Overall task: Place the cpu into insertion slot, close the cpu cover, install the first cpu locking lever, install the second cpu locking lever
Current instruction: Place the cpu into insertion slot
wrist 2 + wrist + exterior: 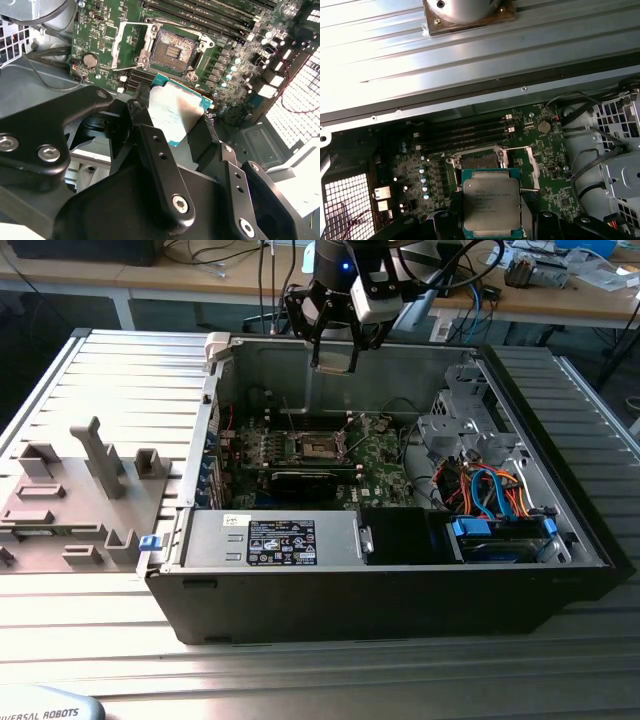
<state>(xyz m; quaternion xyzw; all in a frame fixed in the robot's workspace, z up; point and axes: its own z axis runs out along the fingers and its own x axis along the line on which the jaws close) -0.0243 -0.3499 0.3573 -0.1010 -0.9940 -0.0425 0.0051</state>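
Hand (335, 358) hangs above the far part of the open computer case (300, 595), which lies on the ribbed metal counter (300, 675). The hand is closed on the cpu (175, 112): in the second wrist view one black finger (139, 117) presses each of two opposite edges, and the silver top faces the camera. In the first wrist view the cpu (491, 202) is held flat, metal top up.

Socket (318, 447) sits on the green circuit board (385, 470) in the middle of the case floor, lower than the hand and nearer than it. The socket (172, 51) is uncovered, dark contact field exposed, nothing seated in it. The cover (116, 50) is swung back and lies beside the socket. In the first wrist view the socket (479, 161) lies between the held cpu and the row of long memory slots (465, 135). The cpu is clear of the socket, not touching.

A grey fixture plate (60, 500) lies on the counter at the exterior view's left of the case.
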